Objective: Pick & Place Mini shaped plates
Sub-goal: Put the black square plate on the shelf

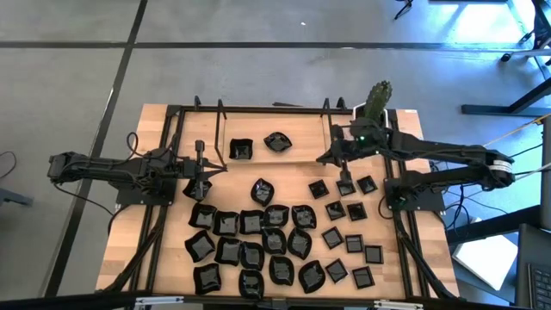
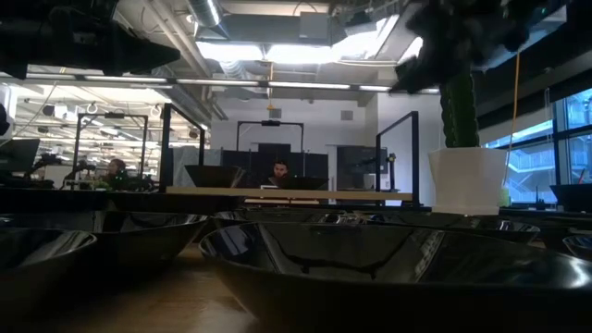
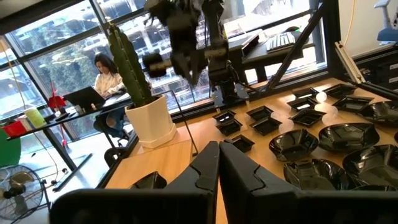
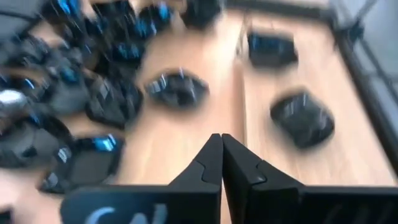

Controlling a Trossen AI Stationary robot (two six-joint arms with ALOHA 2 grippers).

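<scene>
Left gripper hangs closed and empty at the frame's left-centre, just above the cluster; right gripper is closed too, empty, right of centre over bare wood. Glossy black mini shaped plates crowd the lower half of the wooden table; two more sit apart at upper centre.

Grey floor with dark seams surrounds the wooden table; window light glares upper right.

Dark jointed arms, black cables
</scene>
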